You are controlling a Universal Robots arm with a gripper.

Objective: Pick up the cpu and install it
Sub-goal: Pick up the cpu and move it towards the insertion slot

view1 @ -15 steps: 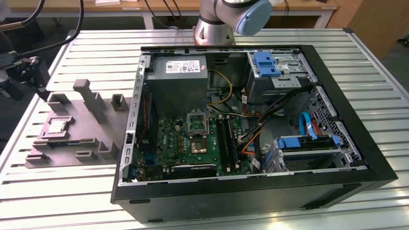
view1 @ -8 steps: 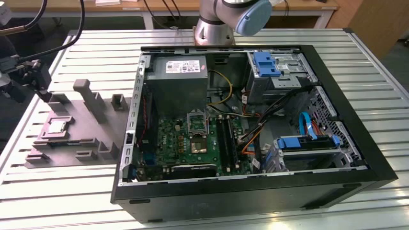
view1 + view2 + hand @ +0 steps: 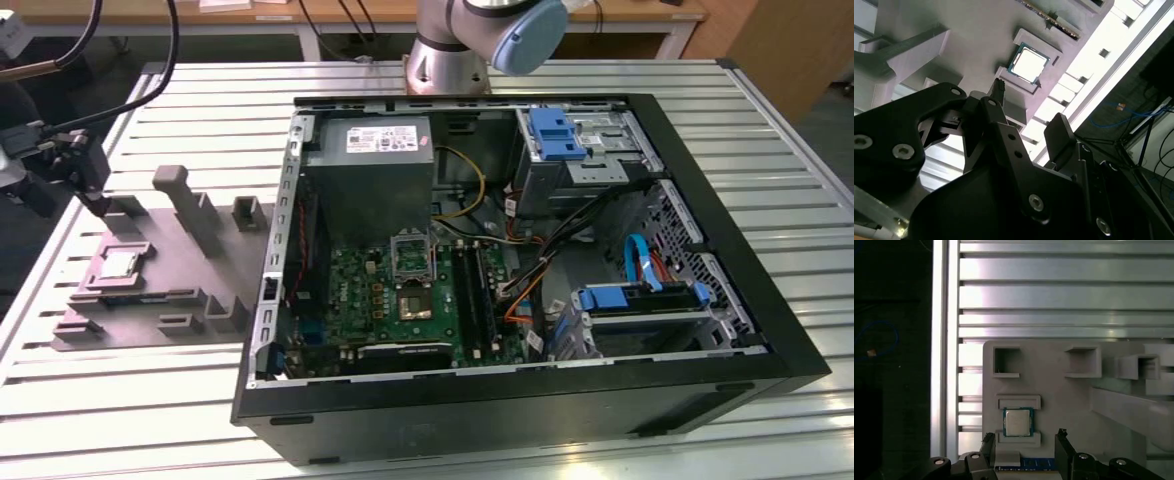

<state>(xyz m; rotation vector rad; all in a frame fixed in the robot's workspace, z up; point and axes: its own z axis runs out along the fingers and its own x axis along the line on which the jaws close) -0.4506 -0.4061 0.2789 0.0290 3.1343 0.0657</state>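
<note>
Pincer is hanging open, fingers apart, gripping nothing; its body is getting cropped in the first wrist view. cpu is sitting just beyond the tips, untouched, in a grey fixture recess. PC case is lying well apart, its insides easy to make out.

I see the cpu, a small flat square chip with a pale silvery top and a thin greenish rim. It lies level, top up, in a shallow seat of the grey holder plate. That puts it at the exterior view's left, well apart from the open computer case, with nothing touching it.
</note>
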